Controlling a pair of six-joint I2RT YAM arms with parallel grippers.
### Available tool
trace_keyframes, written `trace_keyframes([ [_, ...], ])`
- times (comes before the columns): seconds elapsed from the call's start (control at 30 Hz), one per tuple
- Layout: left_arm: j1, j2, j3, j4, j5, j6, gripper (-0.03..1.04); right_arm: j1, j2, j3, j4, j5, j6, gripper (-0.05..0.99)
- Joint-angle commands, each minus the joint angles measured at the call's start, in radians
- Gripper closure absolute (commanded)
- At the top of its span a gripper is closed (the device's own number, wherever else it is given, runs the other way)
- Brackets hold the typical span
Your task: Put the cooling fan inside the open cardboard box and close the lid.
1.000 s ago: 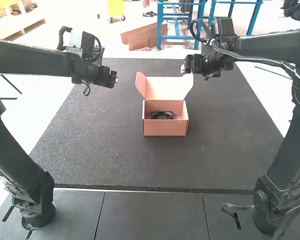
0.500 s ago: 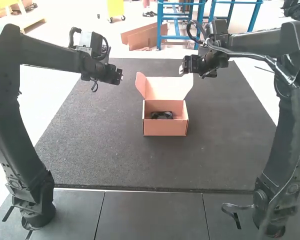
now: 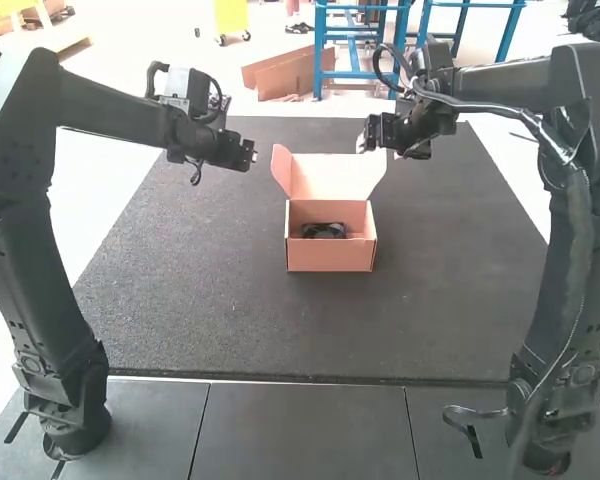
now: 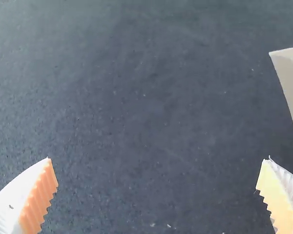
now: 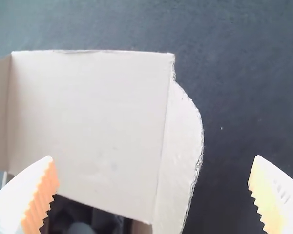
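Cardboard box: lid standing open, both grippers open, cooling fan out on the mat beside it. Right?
No: the cooling fan already lies inside the cardboard box, as the high view shows. The lid does stand open, and the left gripper and right gripper are both open.

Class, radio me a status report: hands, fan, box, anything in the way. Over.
Left hand open, left of raised lid, apart. Right hand open, above lid's right end. Cooling fan inside cardboard box, lid not yet shut. Nothing seen blocking it.
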Motion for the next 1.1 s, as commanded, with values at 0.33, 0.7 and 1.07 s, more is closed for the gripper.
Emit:
trace_keyframes([
  [0.33, -0.04, 0.053, 0.03, 0.053, 0.036, -0.011, 0.04, -0.029, -0.006, 0.034, -0.01, -0.033, 0.029, 0.04],
  [0.7, -0.072, 0.069, 0.047, 0.1, 0.035, -0.018, 0.04, -0.042, -0.011, 0.036, -0.013, -0.052, 0.03, 0.03],
  [1.07, -0.104, 0.073, 0.047, 0.13, 0.036, -0.031, 0.04, -0.04, -0.011, 0.033, -0.016, -0.078, 0.036, 0.06],
])
